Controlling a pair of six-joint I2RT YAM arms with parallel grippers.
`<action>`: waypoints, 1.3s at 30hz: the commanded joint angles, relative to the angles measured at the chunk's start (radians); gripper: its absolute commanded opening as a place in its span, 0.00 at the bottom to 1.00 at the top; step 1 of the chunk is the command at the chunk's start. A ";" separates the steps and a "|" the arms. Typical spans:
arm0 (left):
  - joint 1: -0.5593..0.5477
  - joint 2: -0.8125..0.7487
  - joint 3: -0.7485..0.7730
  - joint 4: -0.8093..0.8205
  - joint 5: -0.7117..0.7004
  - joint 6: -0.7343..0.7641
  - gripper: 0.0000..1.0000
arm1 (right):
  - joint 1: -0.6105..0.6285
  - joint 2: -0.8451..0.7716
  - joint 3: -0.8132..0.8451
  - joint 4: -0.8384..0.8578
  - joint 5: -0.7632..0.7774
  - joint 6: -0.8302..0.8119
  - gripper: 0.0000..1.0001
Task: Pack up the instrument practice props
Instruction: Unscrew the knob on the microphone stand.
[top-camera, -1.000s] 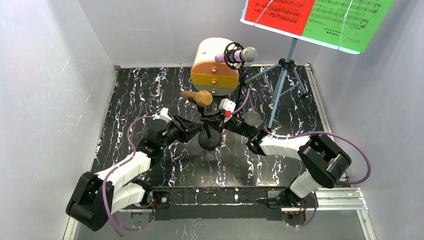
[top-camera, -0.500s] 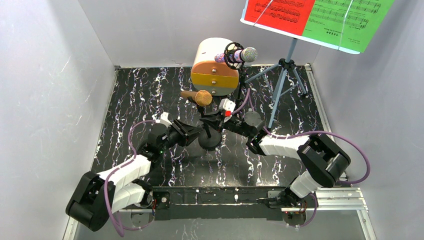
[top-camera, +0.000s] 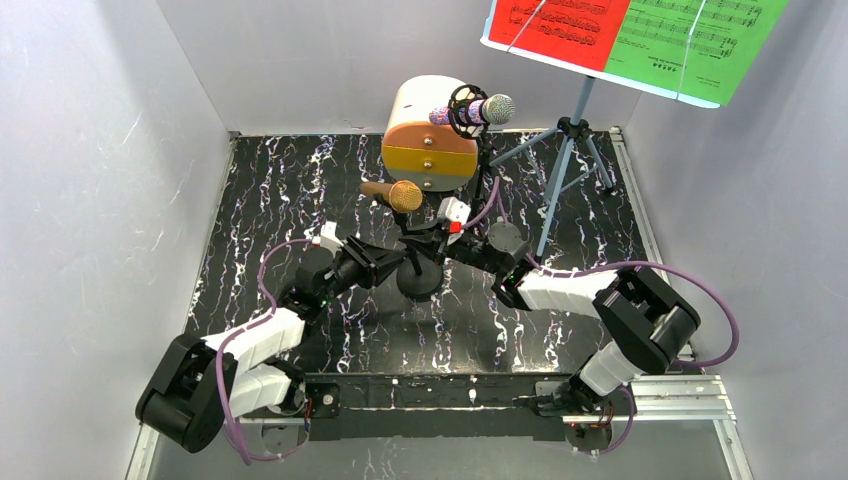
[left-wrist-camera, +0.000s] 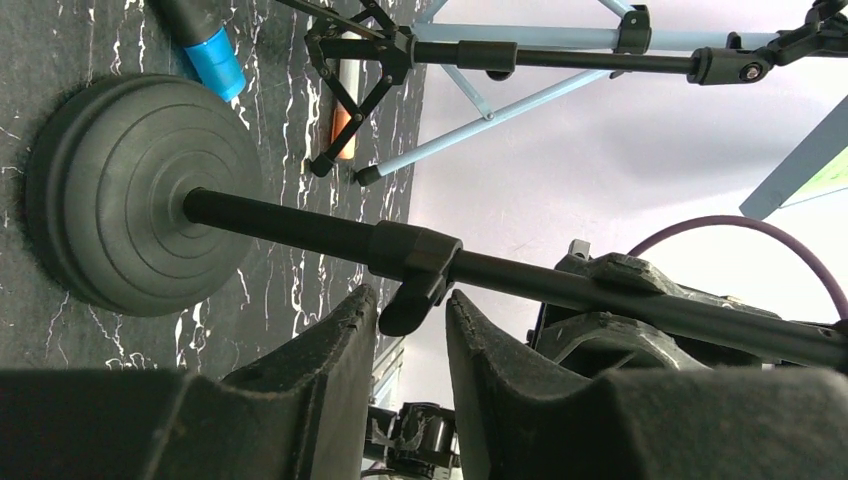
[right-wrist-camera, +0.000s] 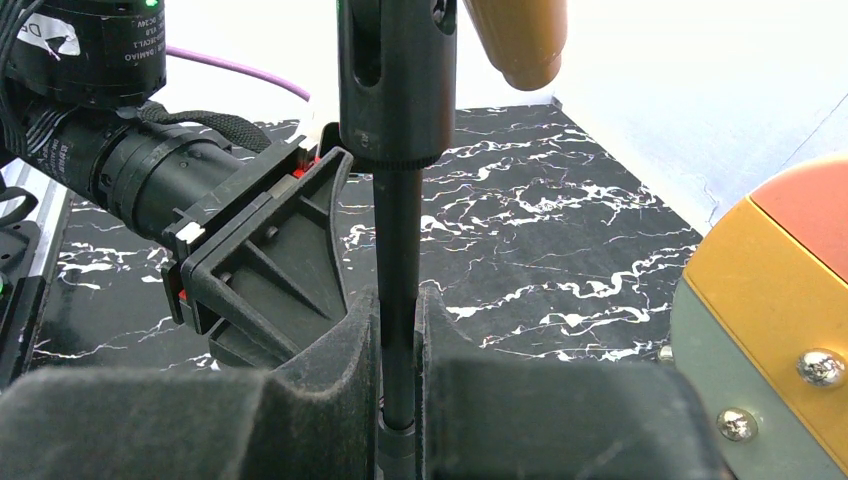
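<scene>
Nothing looks packed yet. The right claw (right-wrist-camera: 398, 330), its arm stretched low, is clenched on the black mic stand's pole (right-wrist-camera: 397, 240), just under the gold microphone (right-wrist-camera: 515, 40). The left claw (left-wrist-camera: 410, 302), released, straddles the pole's clamp lever (left-wrist-camera: 418, 280). Beyond both claws, the purple microphone (top-camera: 478, 110), sheet-music tripod (top-camera: 568, 165) and music sheets (top-camera: 560, 25) stand unpacked.
</scene>
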 joint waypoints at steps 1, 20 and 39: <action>0.004 -0.008 0.008 0.034 -0.026 -0.008 0.28 | 0.015 0.032 0.006 -0.085 -0.039 0.014 0.01; 0.000 -0.042 -0.082 0.087 -0.134 -0.448 0.00 | 0.015 0.048 0.038 -0.127 -0.041 0.024 0.01; 0.018 -0.224 0.165 -0.386 -0.166 0.673 0.61 | 0.016 0.027 0.051 -0.169 -0.029 0.019 0.01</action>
